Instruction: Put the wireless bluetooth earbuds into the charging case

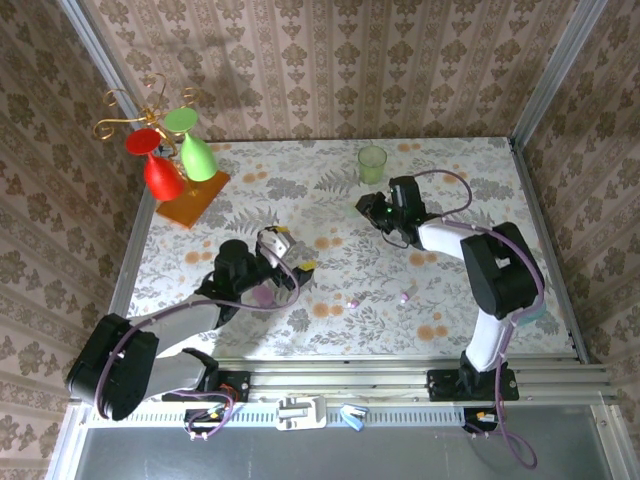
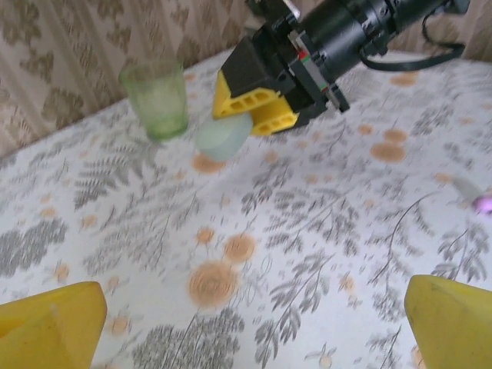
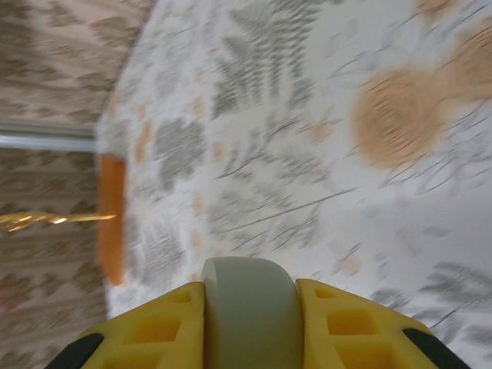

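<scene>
The right gripper [image 1: 372, 208] clamps a pale case [image 3: 250, 300]. The left gripper [image 2: 250, 346] gapes wide. 2 earbuds [image 1: 352, 302] lie loose on the table [image 1: 300, 190] between the arms. The left should centre over 1 and close gently.

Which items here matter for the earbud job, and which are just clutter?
Job: two tiny pinkish-purple earbuds; pinkish-purple oval case; pale rounded case held by right fingers, probably.
Lying about: translucent green cup; red and green goblets on orange stand.
</scene>
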`<move>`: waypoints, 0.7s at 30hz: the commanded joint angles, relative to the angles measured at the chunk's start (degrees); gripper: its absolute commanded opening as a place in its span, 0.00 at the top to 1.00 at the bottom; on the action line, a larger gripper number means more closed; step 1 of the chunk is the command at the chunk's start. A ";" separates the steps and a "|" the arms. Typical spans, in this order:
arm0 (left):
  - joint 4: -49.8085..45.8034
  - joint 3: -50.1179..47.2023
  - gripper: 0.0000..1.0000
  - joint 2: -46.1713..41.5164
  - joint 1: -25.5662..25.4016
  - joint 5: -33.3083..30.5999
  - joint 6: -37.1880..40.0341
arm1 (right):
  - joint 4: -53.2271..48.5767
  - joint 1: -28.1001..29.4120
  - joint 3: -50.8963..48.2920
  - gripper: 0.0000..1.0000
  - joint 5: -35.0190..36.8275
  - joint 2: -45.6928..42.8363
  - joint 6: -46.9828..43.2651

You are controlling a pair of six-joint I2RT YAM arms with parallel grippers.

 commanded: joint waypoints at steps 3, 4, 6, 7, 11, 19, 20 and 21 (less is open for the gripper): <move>-4.09 2.27 0.00 -0.06 -0.46 -5.00 1.63 | -7.60 -1.18 8.05 0.77 7.49 6.81 -6.72; -4.35 2.26 0.00 -0.23 -0.46 -5.47 1.25 | -7.60 -1.48 8.77 0.77 7.22 8.11 -6.33; -5.32 2.19 0.00 -0.75 -0.46 -7.01 0.08 | -7.70 -1.74 9.78 0.74 7.07 9.63 -6.19; -6.04 2.18 0.00 -1.21 -0.47 -8.27 -0.77 | -8.17 -1.89 10.32 0.73 7.40 10.09 -6.27; -11.20 2.34 0.00 -3.06 -0.46 -15.10 -3.18 | -9.88 -2.59 10.85 0.59 8.87 9.99 -7.60; -30.96 6.30 0.00 -7.03 -0.27 -31.65 -16.61 | -12.79 -3.01 4.26 0.25 13.88 -1.87 -16.15; -33.63 7.37 0.00 -6.85 0.28 -32.88 -19.17 | -12.32 -2.68 2.83 0.25 13.72 -3.71 -17.62; -36.95 8.66 0.00 -6.26 1.31 -33.25 -21.98 | -11.99 -2.16 1.28 0.24 13.62 -5.79 -19.38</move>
